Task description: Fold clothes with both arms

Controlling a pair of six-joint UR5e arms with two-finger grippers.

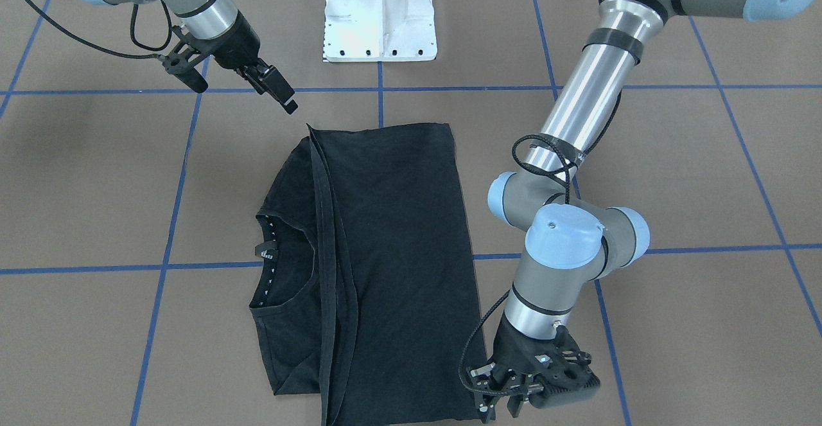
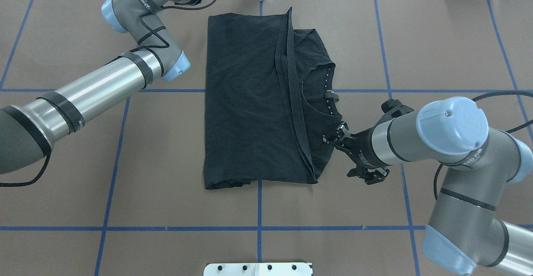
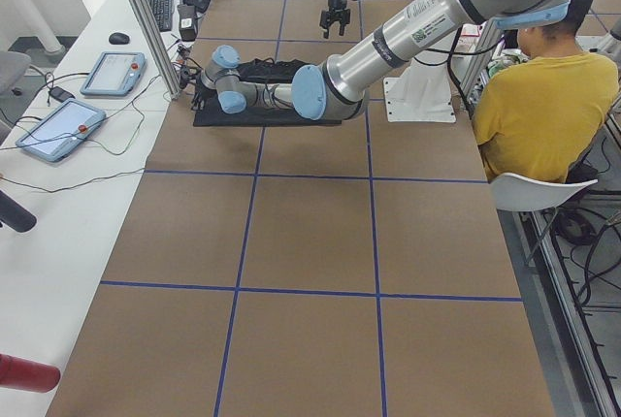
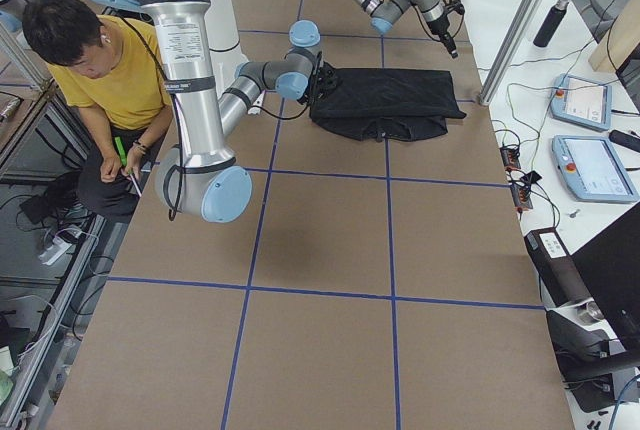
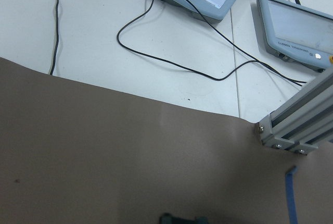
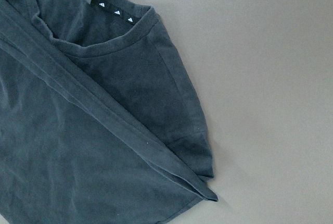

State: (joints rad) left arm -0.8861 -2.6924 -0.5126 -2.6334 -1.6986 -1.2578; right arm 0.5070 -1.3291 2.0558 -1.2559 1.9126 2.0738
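"UNIVERSAL ROBOTS" upside down on teach pendant (image 5: 299, 32)

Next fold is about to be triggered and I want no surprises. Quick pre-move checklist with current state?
1. Tools free of cloth: ok. The left tool and the right tool look open and hold nothing.
2. T-shirt lying flat on the table: ok.
3. Folded-over hem square to the shirt's sides: not ok, it runs at a slant.
4. Tools apart from each other: ok, they sit at diagonally opposite corners of the T-shirt.
5. Operator clear of the arms: cannot tell, he sits close by the pedestal.
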